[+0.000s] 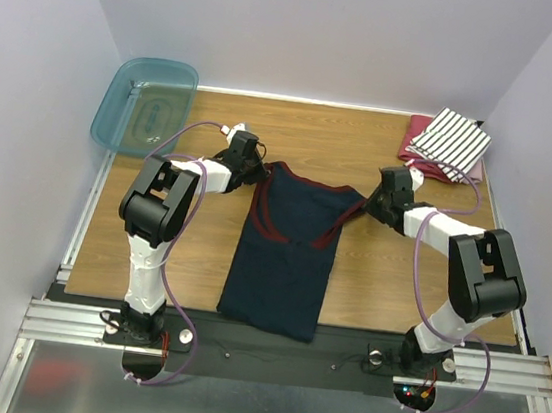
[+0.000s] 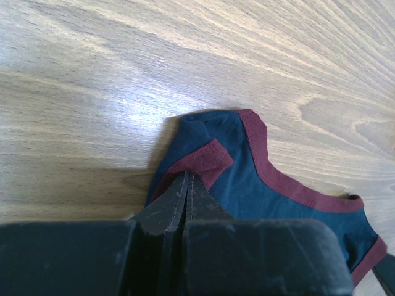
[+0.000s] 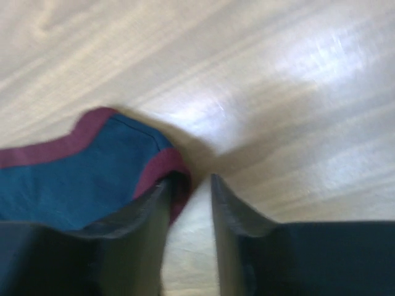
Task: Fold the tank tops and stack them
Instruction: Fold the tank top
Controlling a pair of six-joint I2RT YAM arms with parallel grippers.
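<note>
Navy tank top (image 1: pixel 285 258) w/ dark red trim lies flat on the wood table (image 1: pixel 199 258), right of the teal bin (image 1: pixel 147 105) and nearer the arm bases than the bin, neck end on the bin's side of the table depth, hem by the near edge. L gripper (image 2: pixel 187 179) sits on the shoulder strap nearer the bin; jaws closed tight w/ the red-trimmed strap tip pinched between them. R gripper (image 3: pixel 191 184) is at the strap farther from the bin; jaws apart w/ a clear gap, strap corner touching the tip of one finger but only partly between the pair, so I read no grip there yet. I judge the step as taking both straps to fold the neck end toward the hem. To do it well I'd nudge R sideways so the strap goes fully into the gap, clamp, then lift both arms evenly and low so the cloth doesn't skew or drag. Striped tank top (image 1: pixel 450 139) rests on a red cloth (image 1: pixel 415 143), far right of the bin at about its depth. Writing: none readable; no print, brand or label shows on either top.
</note>
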